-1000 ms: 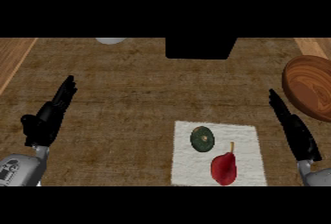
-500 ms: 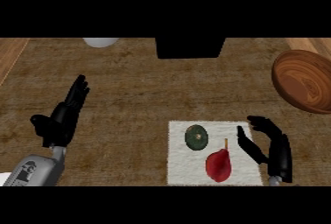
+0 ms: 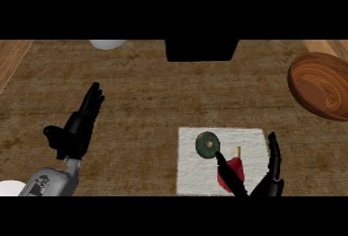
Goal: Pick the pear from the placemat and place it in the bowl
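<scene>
A red pear [image 3: 229, 171] with a thin stalk lies on the white placemat [image 3: 192, 171] at the lower middle-right. A dark green round object [image 3: 207, 143] sits on the mat just above it. My right hand [image 3: 267, 180] comes in from the lower edge, open, its thumb on the pear's left side and its straight fingers to the right. The wooden bowl [image 3: 321, 85] rests at the right edge, far above the mat. My left hand [image 3: 77, 127] stays open at the left, fingers pointing up.
A black box [image 3: 202, 50] stands at the top centre. A white round object [image 3: 107, 44] shows at the top left, and another white shape [image 3: 11, 188] at the lower left corner. Wooden edging runs along the left side.
My right hand has dropped lower and now straddles the pear, thumb on one side and fingers on the other. The left hand has shifted somewhat to the right.
</scene>
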Controlling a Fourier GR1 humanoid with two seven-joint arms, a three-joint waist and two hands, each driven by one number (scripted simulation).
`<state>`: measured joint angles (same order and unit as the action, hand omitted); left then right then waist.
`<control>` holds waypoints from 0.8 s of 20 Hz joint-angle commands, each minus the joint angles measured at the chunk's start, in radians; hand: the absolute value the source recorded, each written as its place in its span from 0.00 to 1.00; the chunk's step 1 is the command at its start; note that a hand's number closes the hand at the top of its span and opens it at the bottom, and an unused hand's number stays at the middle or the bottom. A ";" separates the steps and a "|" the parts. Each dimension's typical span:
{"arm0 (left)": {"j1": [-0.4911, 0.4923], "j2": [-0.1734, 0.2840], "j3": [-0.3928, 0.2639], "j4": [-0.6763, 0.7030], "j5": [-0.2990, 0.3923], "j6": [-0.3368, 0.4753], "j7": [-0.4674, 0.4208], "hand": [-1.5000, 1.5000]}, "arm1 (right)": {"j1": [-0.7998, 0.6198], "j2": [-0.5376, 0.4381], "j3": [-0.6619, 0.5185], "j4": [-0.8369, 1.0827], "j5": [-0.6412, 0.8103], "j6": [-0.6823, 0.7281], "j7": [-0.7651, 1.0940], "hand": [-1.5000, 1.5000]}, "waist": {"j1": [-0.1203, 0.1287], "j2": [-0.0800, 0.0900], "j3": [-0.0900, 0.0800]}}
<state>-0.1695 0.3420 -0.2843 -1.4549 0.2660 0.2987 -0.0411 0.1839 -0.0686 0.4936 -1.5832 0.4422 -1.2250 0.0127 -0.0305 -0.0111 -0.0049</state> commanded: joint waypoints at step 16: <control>-0.026 -0.043 -0.029 -0.040 -0.038 0.020 0.048 0.50 | 0.346 0.068 -0.015 -0.356 0.509 0.337 0.741 0.00 | 0.033 0.021 -0.001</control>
<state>-0.1869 0.3117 -0.3085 -1.4975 0.2323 0.3201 0.0038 0.5015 -0.0013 0.4660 -1.8614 0.8760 -1.0232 0.5757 0.0001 0.0095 -0.0070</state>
